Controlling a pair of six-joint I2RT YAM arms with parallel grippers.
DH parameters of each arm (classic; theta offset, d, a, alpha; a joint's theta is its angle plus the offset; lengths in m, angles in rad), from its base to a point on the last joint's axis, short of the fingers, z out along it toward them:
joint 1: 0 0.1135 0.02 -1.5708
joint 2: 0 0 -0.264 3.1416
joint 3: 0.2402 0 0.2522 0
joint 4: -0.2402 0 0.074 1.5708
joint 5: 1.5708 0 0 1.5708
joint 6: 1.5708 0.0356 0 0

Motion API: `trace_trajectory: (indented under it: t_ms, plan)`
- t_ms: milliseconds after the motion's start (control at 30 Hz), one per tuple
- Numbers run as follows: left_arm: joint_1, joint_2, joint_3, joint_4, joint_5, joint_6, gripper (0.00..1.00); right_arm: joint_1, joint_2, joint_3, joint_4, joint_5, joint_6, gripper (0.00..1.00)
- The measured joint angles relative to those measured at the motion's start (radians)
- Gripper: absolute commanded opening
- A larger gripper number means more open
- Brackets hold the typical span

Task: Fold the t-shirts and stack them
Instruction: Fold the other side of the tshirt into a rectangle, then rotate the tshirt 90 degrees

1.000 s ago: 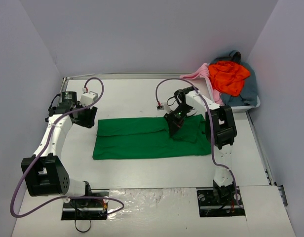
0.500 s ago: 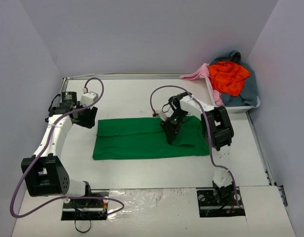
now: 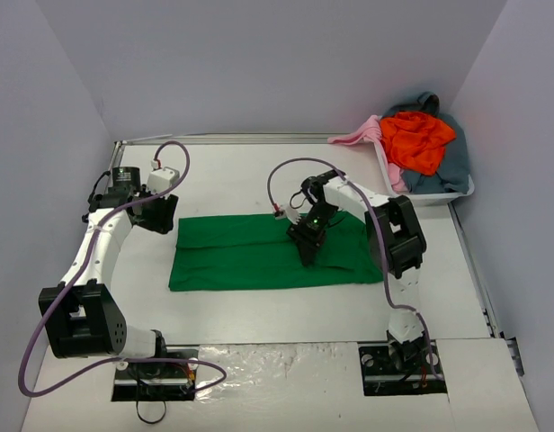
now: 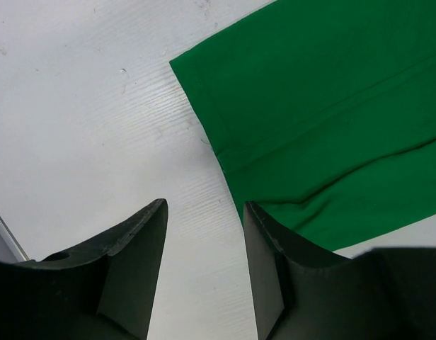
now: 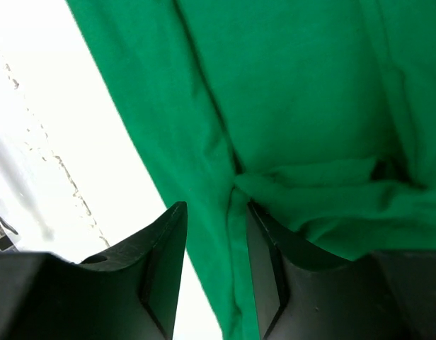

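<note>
Green cloth fills the middle of the tabletop (image 3: 259,310): the green t-shirt (image 3: 241,256) lies flat as a long folded band between our two arms. Our left jaws stand released and empty over bare tabletop, just beside the shirt's left edge. Our right jaws are also parted, low over the right half of the shirt, gripping nothing that we can see. A bunched ridge of fabric runs right under them. That ridge is our worry. If the right arm (image 3: 389,229) lifts away with a fold snagged on a finger, we judge the layers would drag open and the band would skew. If the left jaws close where they stand, they would catch nothing, or only the top layer. Farther off, at the far right corner, the white tub (image 3: 461,192) holds the orange-red t-shirt (image 3: 419,139) and grey-blue t-shirt (image 3: 452,166). The pale pink t-shirt (image 3: 360,135) hangs over its rim, where a careless reach could drag it out.
</note>
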Motion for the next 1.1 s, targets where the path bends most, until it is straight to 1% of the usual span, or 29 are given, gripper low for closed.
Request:
trace_trajectory:
  t_ms: [233,333,367,400,433,467,533,567,767,933,1100]
  plan:
    - [0.000,-0.001,0.016,-0.039,0.002,0.019,0.46,0.000,-0.152,-0.019,-0.006,0.028,0.019,0.40]
    - [0.000,-0.010,0.041,-0.060,0.007,0.029,0.46,-0.001,-0.235,-0.021,-0.014,0.058,0.023,0.39]
    - [0.000,-0.016,0.051,-0.065,0.011,0.031,0.46,-0.003,-0.259,-0.024,-0.014,0.067,0.023,0.37]
    - [0.000,-0.021,0.058,-0.068,0.015,0.032,0.45,-0.005,-0.280,-0.031,-0.013,0.074,0.025,0.27]
    - [0.000,-0.026,0.064,-0.072,0.021,0.035,0.34,-0.010,-0.299,-0.042,-0.010,0.080,0.026,0.13]
    - [-0.001,-0.031,0.072,-0.077,0.030,0.038,0.26,-0.016,-0.317,-0.057,-0.004,0.089,0.031,0.00]
    - [-0.006,-0.034,0.081,-0.082,0.049,0.047,0.09,-0.032,-0.341,-0.093,0.013,0.122,0.060,0.00]
    - [-0.010,-0.033,0.082,-0.082,0.057,0.049,0.03,-0.043,-0.351,-0.118,0.033,0.146,0.077,0.00]
    - [-0.076,0.006,0.083,-0.079,0.090,0.056,0.02,-0.138,-0.368,-0.267,0.132,0.274,0.141,0.00]
    - [-0.140,0.057,0.083,-0.031,0.105,0.056,0.02,-0.216,-0.370,-0.326,0.203,0.359,0.183,0.00]
    - [-0.170,0.184,0.083,0.005,0.137,0.057,0.02,-0.245,-0.370,-0.352,0.246,0.420,0.212,0.00]
